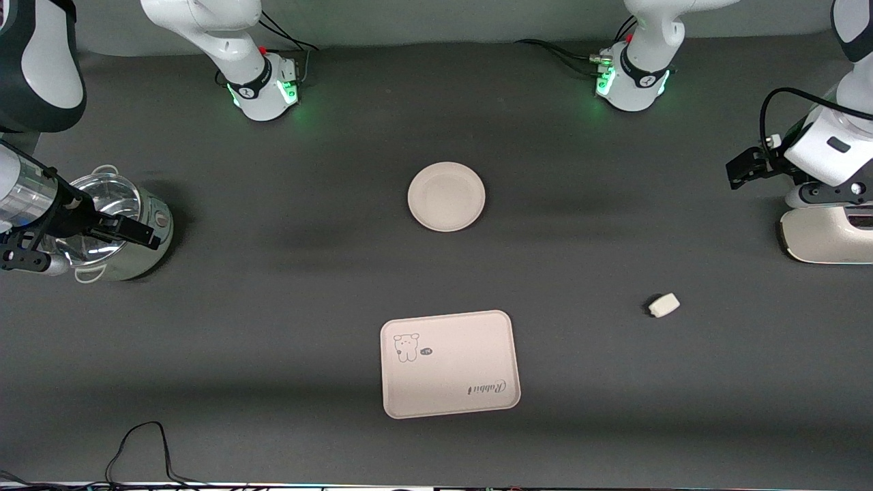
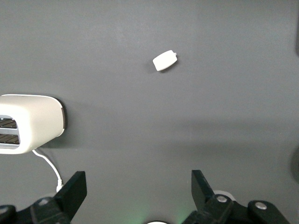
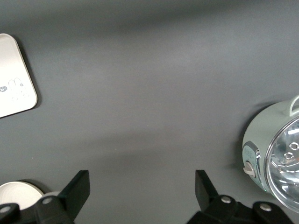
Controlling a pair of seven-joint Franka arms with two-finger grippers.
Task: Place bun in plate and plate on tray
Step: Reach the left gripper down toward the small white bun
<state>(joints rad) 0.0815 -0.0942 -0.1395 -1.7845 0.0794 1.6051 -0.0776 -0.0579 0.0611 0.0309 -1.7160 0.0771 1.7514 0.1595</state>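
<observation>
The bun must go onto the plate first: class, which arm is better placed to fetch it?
Probably the left. The bun lies toward that arm's end of the table, and the left gripper hangs open above the table near it. The right gripper waits over the pot.

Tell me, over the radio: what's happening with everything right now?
Left gripper open above toaster; right gripper open above pale green pot. Small white bun loose on table. Round cream plate, rectangular Rabbit tray empty, unobstructed.

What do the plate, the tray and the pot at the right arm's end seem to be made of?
The plate: matte cream, thin raised rim, probably plastic or melamine. The tray: same matte cream with a printed cartoon and lettering, likely the same kind. The pot: smooth pale green body, likely plastic or painted, under a clear, reflective lid, seemingly glass.
</observation>
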